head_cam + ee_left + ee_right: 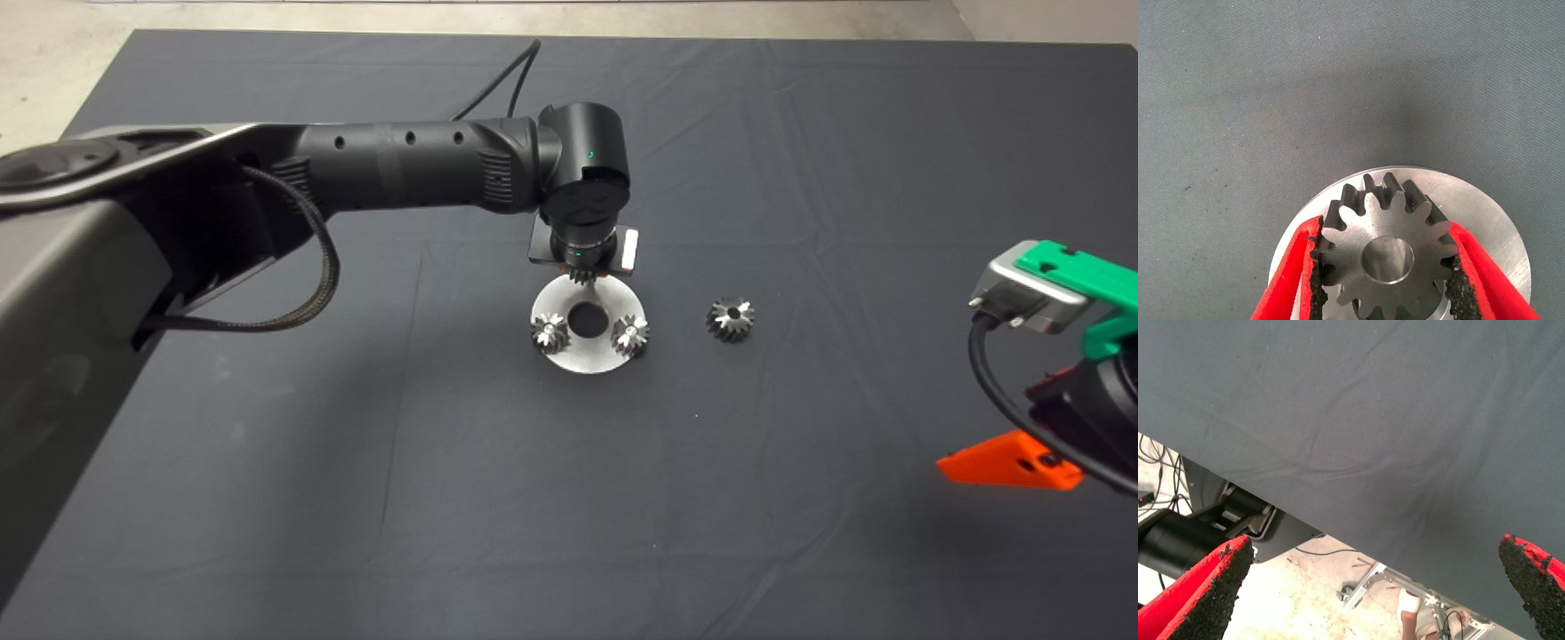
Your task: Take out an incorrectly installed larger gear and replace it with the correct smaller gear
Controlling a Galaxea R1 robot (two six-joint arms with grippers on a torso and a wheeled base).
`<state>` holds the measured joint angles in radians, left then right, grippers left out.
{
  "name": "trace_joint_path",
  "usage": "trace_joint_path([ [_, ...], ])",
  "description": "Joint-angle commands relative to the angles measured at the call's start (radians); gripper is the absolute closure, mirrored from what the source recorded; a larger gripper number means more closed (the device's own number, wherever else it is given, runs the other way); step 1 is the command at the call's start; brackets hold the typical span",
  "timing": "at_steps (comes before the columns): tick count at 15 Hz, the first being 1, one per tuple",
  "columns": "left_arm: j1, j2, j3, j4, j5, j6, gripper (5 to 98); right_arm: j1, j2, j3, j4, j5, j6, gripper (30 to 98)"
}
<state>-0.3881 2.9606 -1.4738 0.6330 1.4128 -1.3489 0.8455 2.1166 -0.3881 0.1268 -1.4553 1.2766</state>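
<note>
Pinching a gear by its toothed rim, the left hand point(1388, 267) hovers over the far edge of the round steel plate point(569, 360). The gear it holds looks like the smaller gear point(1386, 255); the larger gear point(731, 319) lies on the bench to the hand's right, off the plate. Lowering should stay vertical, bore lined up with its post, teeth clear of the two mounted gears point(549, 332). Only the wrist view shows the grip; the head view hides it. Parked further right, the right hand point(1371, 587) is spread wide, holding nothing.
</note>
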Motion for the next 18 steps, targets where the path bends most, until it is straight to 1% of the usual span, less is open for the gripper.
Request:
trace_joint_path([
  [1,-0.018,0.002,0.008,-0.005,-0.026,0.002,68.4,0.020,0.001,0.005,0.028,0.003,0.004,31.6],
  [3,-0.020,0.002,0.003,-0.004,-0.055,0.002,68.4,0.020,0.000,0.004,0.030,0.001,0.005,31.6],
  [4,-0.020,0.002,0.003,-0.004,-0.061,0.001,68.4,0.020,-0.003,0.005,0.031,0.002,0.006,31.6],
  [5,-0.020,0.002,0.003,-0.006,-0.063,0.002,68.4,0.020,-0.003,0.005,0.031,0.001,0.005,31.6],
  [10,-0.017,0.002,0.003,-0.004,-0.061,0.002,68.4,0.021,0.000,0.005,0.030,0.003,0.004,31.6],
  [12,-0.009,0.002,0.005,-0.003,-0.060,0.002,68.4,0.020,0.000,0.004,0.030,0.001,0.006,31.6],
  [13,-0.002,0.002,0.005,-0.003,-0.057,0.004,68.4,0.020,-0.002,0.005,0.030,0.001,0.004,31.6],
  [18,0.003,0.002,0.001,-0.001,-0.049,0.005,68.4,0.020,-0.002,0.004,0.030,0.003,0.005,31.6],
])
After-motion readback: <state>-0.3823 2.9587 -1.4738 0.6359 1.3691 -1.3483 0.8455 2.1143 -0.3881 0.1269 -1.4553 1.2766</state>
